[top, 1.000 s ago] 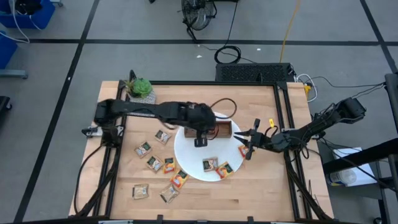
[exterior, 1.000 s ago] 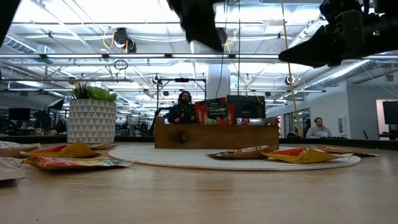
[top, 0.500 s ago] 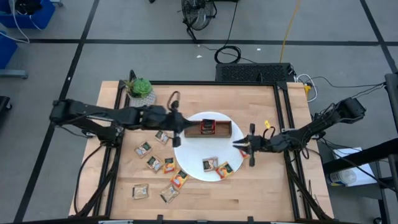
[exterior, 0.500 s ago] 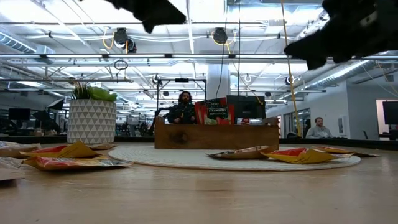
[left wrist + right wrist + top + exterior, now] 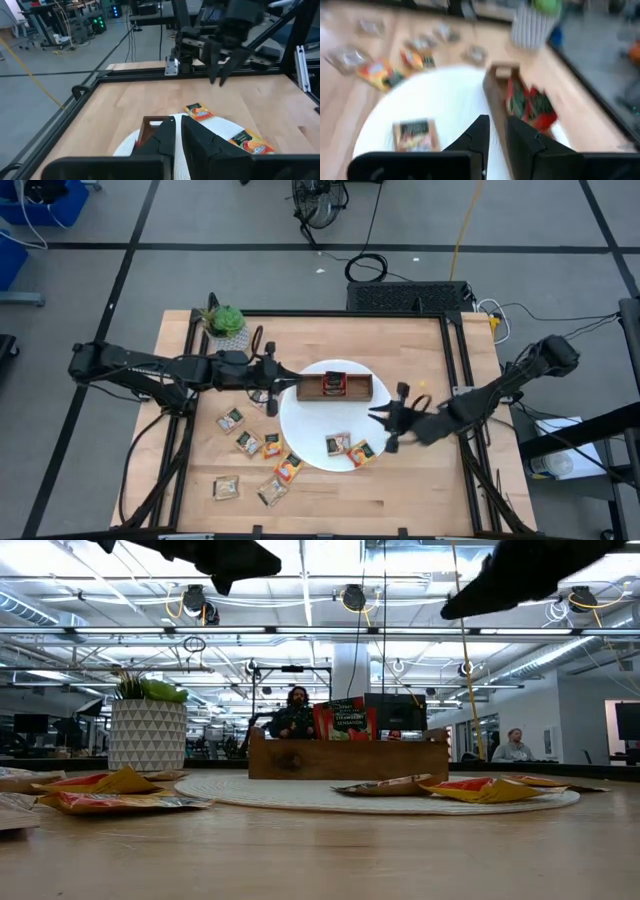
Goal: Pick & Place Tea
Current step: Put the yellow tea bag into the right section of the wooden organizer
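Upright in the wooden tray, a red tea sachet bears unreadable print; both claws' states unclear.

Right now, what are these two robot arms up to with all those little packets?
They are sorting tea sachets into a wooden tray on a white plate. A red sachet stands in the tray. The left gripper hovers by the plate's left rim, the right gripper over its right edge; neither holds anything. More sachets lie on the table.
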